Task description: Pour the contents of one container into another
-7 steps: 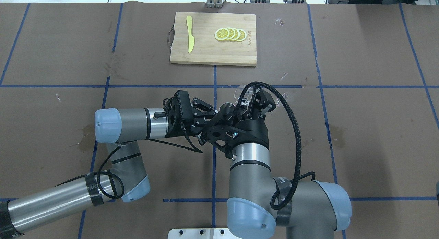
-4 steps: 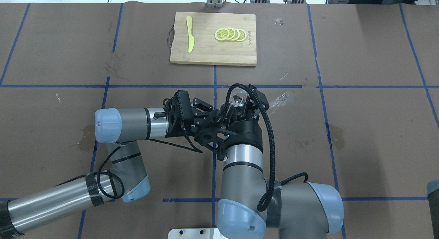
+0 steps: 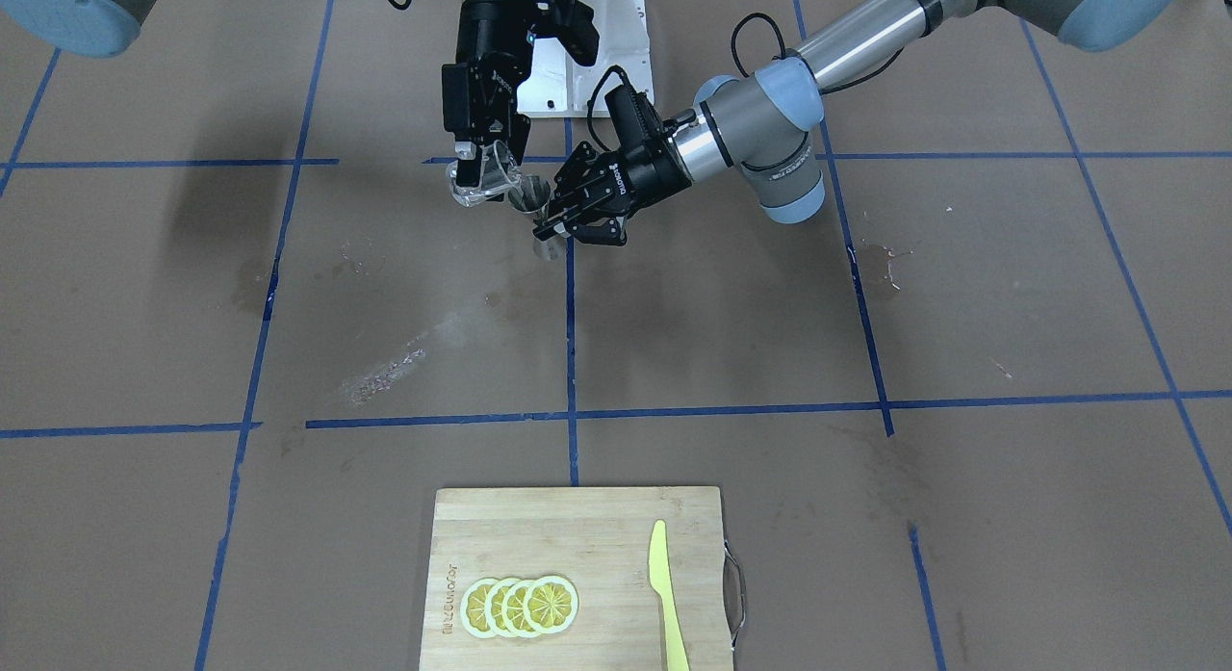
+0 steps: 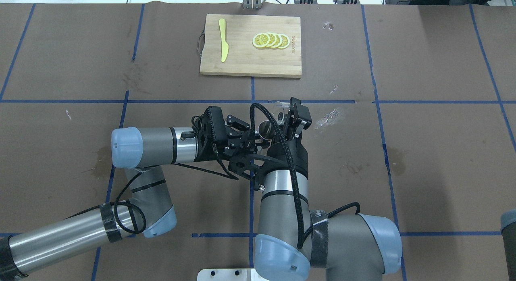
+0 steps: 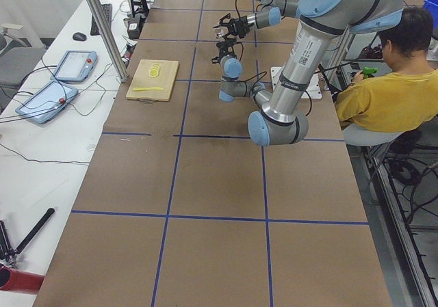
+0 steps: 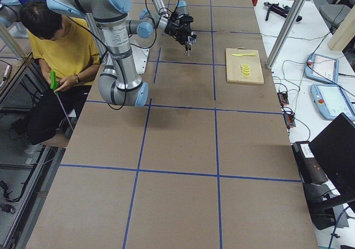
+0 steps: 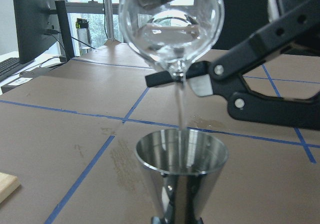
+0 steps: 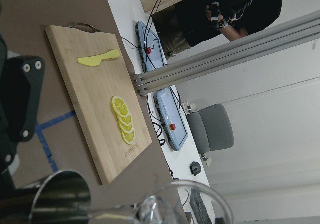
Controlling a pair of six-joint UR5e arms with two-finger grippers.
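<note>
The clear glass cup (image 3: 480, 182) is tipped in my right gripper (image 3: 484, 167), which is shut on it from the side. A thin stream of clear liquid (image 7: 180, 109) falls from the glass cup (image 7: 170, 29) into the steel jigger (image 7: 181, 171) directly below. My left gripper (image 3: 551, 226) comes in from the side and is shut on the waist of the upright jigger (image 3: 529, 195). In the overhead view the jigger's open mouth (image 4: 265, 128) shows beside the right wrist, and the glass is mostly hidden behind the cable. Both vessels hang above the table.
A wooden cutting board (image 4: 242, 63) at the table's far side carries lemon slices (image 4: 270, 40) and a yellow knife (image 4: 223, 40). Wet smears (image 3: 385, 368) mark the brown paper near the middle. A person in yellow (image 5: 380, 81) sits behind the robot.
The right arm has turned its wrist a little, tipping the glass further over the jigger. The left arm and jigger have stayed put.
</note>
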